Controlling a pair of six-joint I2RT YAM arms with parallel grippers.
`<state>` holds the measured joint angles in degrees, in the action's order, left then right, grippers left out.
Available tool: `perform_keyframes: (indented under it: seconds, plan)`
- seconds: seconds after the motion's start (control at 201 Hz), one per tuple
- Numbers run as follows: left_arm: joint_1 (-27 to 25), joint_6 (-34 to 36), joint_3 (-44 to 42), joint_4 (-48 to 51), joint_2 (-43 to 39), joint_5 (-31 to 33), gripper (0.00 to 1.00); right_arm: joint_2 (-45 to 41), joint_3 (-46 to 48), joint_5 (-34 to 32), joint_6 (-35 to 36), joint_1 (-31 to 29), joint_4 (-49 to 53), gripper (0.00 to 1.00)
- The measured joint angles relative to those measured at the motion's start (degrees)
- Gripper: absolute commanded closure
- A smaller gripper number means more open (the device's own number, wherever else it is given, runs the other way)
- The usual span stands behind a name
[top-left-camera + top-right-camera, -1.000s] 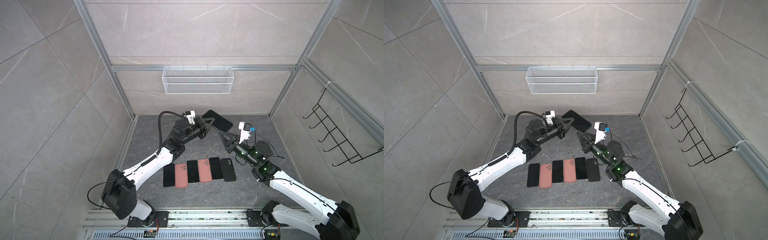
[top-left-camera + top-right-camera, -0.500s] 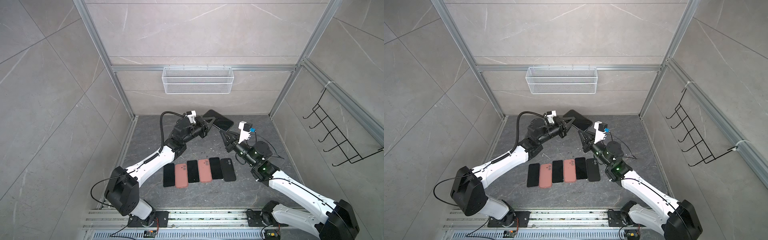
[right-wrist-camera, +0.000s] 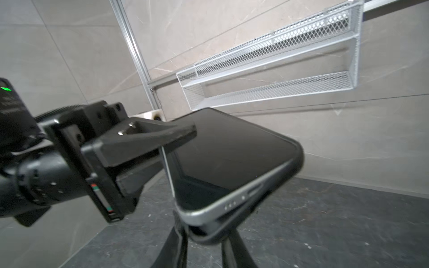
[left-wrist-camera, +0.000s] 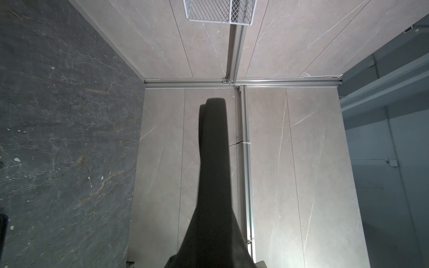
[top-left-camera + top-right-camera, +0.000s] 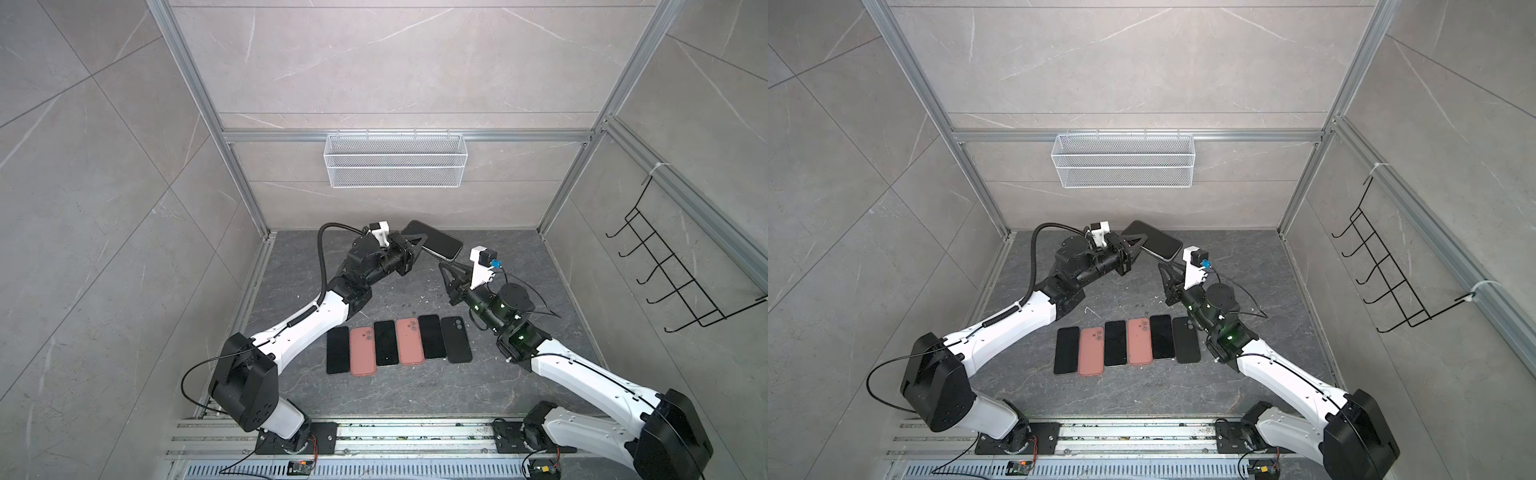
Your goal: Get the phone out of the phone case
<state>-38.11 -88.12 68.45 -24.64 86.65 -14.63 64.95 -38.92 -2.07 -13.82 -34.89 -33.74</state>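
A black-screened phone in a black phone case is held above the back of the floor. My left gripper is shut on it, one finger on the screen and one under the back. At the near corner the case is peeled away from the phone's silver edge. My right gripper stands just below that corner, with the loose case lip between its fingers. Whether they press on it is unclear. The left wrist view shows the dark fingers.
A row of several black and salmon phones and cases lies flat mid-floor. A white wire basket hangs on the back wall. A black hook rack hangs on the right wall. The arm bases stand on rails along the front.
The phone has stayed almost in place in the left gripper. The right gripper has sunk slightly and opened a little.
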Motion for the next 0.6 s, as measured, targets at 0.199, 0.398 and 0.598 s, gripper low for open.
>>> perform_keyframes:
  seconds: [0.199, 0.398, 0.598]
  plan:
    - [0.1, -0.2, 0.4, -1.7, -0.5, -3.3, 1.0, 1.1, 2.4, -8.3, 1.2, 3.1, 5.6, 0.71]
    - [0.2, -0.3, 0.5, -4.4, -1.0, -5.0, 1.0, -1.2, 4.0, -9.7, 0.6, 3.5, 11.4, 0.6]
    - [3.6, 3.6, 1.0, -1.7, -1.9, -10.0, 1.0, -14.0, 4.4, -0.7, -5.5, 9.6, 18.5, 0.48]
